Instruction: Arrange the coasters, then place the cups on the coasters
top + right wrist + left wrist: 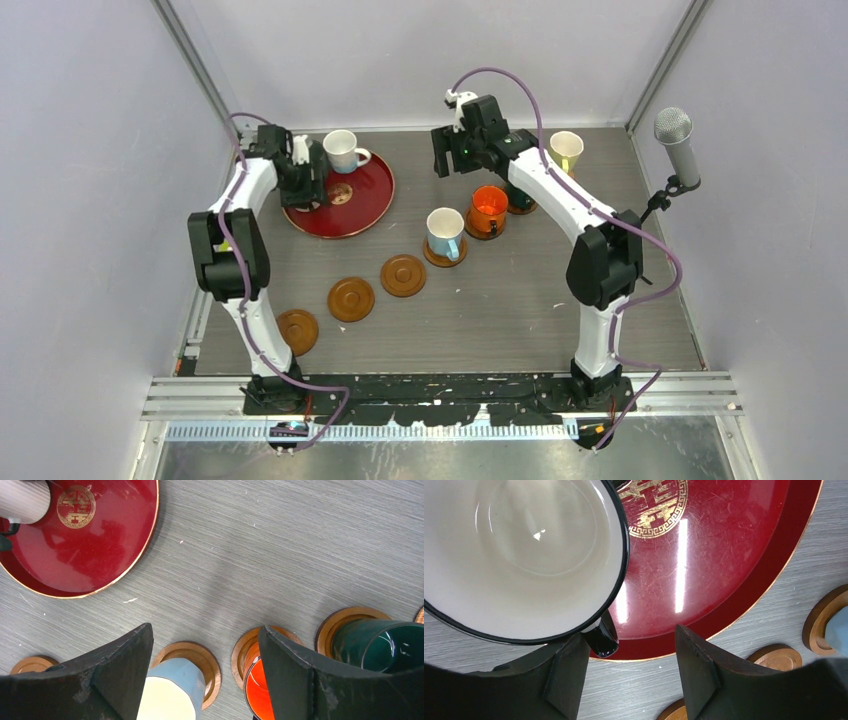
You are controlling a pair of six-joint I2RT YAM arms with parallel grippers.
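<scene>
A white cup (524, 555) with a black rim stands at the edge of the red tray (724, 555). My left gripper (629, 637) is open beside it, and the cup's black handle (603, 639) lies against the inner face of the left finger. The jaws do not close on it. My right gripper (205, 629) hangs open and empty above the light blue cup (175, 690) and the orange cup (260, 690), each on a coaster. A dark teal cup (385, 645) also sits on a coaster. Three bare coasters (351, 299) lie in a row at front left.
A pale yellow cup (566, 150) stands at the back right, past the right arm. A microphone (675, 140) on a stand rises at the right edge. Grey walls close in the table on three sides.
</scene>
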